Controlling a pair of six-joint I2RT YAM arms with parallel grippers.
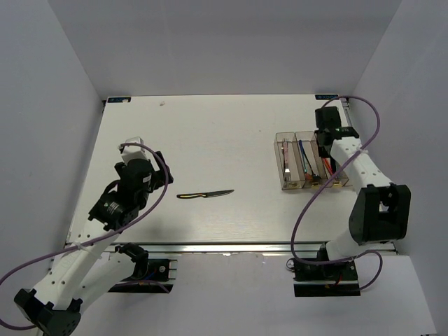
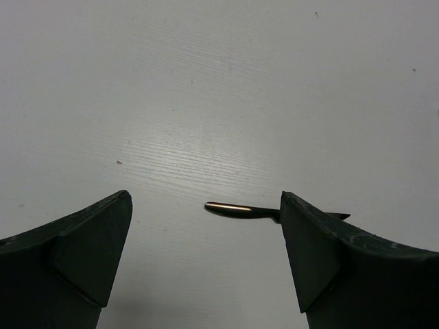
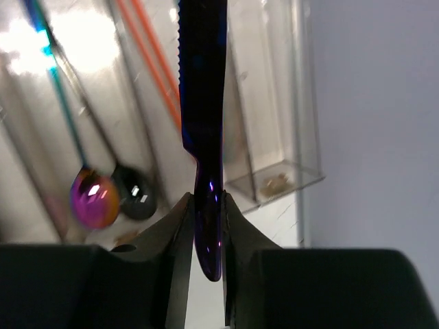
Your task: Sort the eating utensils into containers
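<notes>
Right wrist view; item one: my right gripper (image 3: 206,199), fingers drawn narrow and pinching the handle end of the dark blue serrated metal knife (image 3: 202,82); the blade runs forward from the pads, above the row of clear brownish plastic rectangular bins (image 3: 285,171).

Position: the blade lies along the divider between the compartment holding the thin orange-red chopsticks (image 3: 147,65) and the outermost one at the right of this view; which of the two it hangs over I cannot tell.

Neighbouring contents: a spoon with a glossy purple-pink bowl (image 3: 92,199) and a glossy black spoon (image 3: 137,194), side by side.

Item two, left wrist view: my left gripper (image 2: 206,197), fingers spread wide and holding nothing, above the white table (image 2: 219,82); the dark-bladed knife with yellowish handle (image 2: 240,210) lies flat, its blade partly hidden behind one finger; in the top view it lies mid-table, well apart from the bins.

Handling note, as judgement: the step in hand is setting the blue knife down. I should shift sideways until the blade is clear of the divider and keep it parallel to the bin's long walls; then lower the tip first and part my fingers only once the blade is inside the rim.
</notes>
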